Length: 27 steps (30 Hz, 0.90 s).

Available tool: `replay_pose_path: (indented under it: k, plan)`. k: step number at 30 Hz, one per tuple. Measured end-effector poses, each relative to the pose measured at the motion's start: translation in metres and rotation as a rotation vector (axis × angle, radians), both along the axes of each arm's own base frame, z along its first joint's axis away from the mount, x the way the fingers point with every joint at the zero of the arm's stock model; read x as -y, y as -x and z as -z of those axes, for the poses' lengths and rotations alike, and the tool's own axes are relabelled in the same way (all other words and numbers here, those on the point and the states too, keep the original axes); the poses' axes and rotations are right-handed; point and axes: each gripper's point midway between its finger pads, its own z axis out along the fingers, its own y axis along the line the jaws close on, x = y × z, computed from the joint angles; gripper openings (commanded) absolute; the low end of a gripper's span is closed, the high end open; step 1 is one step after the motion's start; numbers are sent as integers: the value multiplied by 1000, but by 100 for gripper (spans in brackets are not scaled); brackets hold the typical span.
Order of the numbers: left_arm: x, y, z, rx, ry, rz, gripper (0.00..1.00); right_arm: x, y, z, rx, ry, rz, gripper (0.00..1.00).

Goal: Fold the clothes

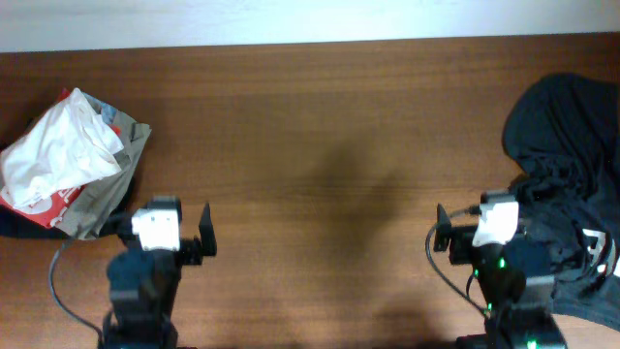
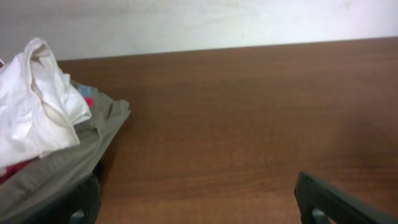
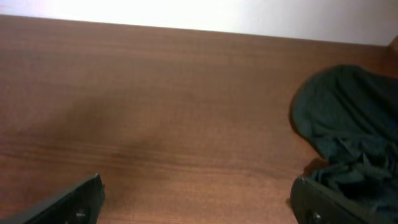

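The left gripper [image 2: 199, 210] is spread wide with nothing in it. The right gripper [image 3: 200, 208] is spread wide too, and it is also holding nothing. Both sit low in the overhead picture, near the bottom edge.

The big brown table [image 1: 310, 116] has no clothes in its middle part. No neat, flat folded piece shows anywhere.

The black clothes [image 1: 567, 126] are the biggest heap. They lie all bunched up at the right edge of the overhead picture, right next to the right arm. The smaller heap is at the left edge. It has a white cloth [image 1: 56, 155] scrunched on top, a grey-green cloth [image 1: 108, 194] under it, and a bit of red cloth [image 1: 44, 208] poking out at the bottom.

So I think the job has not really started. Every piece looks crumpled and needs to be picked up, spread out and folded (that is all of the work).

Only the overhead view shows both heaps at once. It also shows white print [image 1: 598, 247] on the black clothes, which the right wrist view misses. The left wrist view sees just the light heap, in its left part, and shows a tiny blue bit [image 2: 87, 93] beside the white cloth. The right wrist view sees just the black heap, at its right side.
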Motion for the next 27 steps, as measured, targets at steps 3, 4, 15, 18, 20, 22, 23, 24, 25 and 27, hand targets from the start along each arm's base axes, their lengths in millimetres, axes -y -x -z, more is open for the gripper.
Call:
replay_pose_path:
  k: [3,4,15,18,20,22,23,24,25,27]
  plan:
    - [0,-18,11,-221,0,0,99,1,-12,6,-267,15,6,99]
    - [0,-20,16,-314,1,0,99,-2,-27,3,-345,12,-3,99]
    - [2,-39,33,-463,9,12,99,175,-6,161,-924,-254,782,99]
    - [2,-39,33,-463,9,12,99,186,3,186,-973,-335,845,22]
    - [3,-39,33,-463,9,12,99,175,-4,191,-971,-430,798,4]
    - [2,-39,33,-463,9,12,99,153,-15,191,-973,-527,662,4]
    - [2,-41,32,-456,9,12,99,127,-24,189,-984,-583,521,4]
    - [3,-42,30,-446,9,13,99,90,-35,188,-1005,-607,357,4]
    - [2,-50,22,-402,9,12,99,40,-51,184,-1009,-616,153,4]
    - [3,-60,11,-344,9,13,99,-56,-100,166,-855,-603,-186,5]
